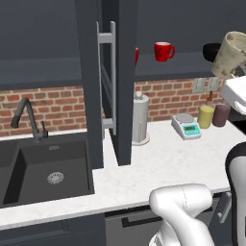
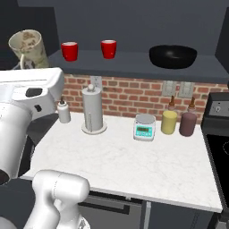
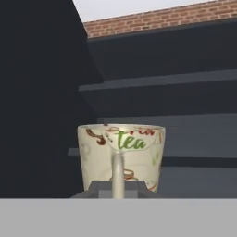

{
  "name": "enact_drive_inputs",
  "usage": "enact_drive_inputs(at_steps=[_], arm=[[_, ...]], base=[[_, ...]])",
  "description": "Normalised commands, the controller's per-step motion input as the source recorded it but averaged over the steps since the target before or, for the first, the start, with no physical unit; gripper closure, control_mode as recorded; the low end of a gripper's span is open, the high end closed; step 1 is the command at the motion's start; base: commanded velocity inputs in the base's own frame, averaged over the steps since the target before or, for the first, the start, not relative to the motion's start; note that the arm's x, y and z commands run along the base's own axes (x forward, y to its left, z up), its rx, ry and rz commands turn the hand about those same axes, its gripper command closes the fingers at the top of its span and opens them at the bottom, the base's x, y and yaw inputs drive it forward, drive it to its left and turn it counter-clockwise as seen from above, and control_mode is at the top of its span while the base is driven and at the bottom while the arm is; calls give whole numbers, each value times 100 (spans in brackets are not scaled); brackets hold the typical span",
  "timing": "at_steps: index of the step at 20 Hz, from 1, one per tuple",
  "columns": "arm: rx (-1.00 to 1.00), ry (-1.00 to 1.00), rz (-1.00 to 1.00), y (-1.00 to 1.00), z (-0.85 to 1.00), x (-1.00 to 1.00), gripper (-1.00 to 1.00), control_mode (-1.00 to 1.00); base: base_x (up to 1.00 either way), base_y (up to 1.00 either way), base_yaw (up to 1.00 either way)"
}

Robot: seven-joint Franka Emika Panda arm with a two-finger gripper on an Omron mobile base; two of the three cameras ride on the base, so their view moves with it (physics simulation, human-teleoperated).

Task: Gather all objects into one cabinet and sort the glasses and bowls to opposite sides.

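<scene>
Gripper (image 3: 118, 187) was pinched on cream mug (image 3: 121, 156) by its handle, apparently thinly; I feared it twisting loose or clipping cabinet door (image 1: 90, 86).

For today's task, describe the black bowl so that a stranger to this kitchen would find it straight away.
Start at the brick wall behind the white counter and look up to the dark shelf above it. Two red mugs stand towards its left; the black bowl sits apart on the right. It is the only wide, shallow, handleless piece there.
</scene>
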Motion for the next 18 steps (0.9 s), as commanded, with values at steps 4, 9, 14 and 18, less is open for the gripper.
enact_drive_inputs(at_steps=[4,9,14,18], arm=[[8,46,0,-21,-1,53,100,-100],[5,37,0,-9,-2,45,100,-100],[0,0,8,14,-4,1,100,-100],[0,0,1,8,-13,23,100,-100]], base=[[0,0,0],[0,0,0],[0,0,0],[0,0,0]])
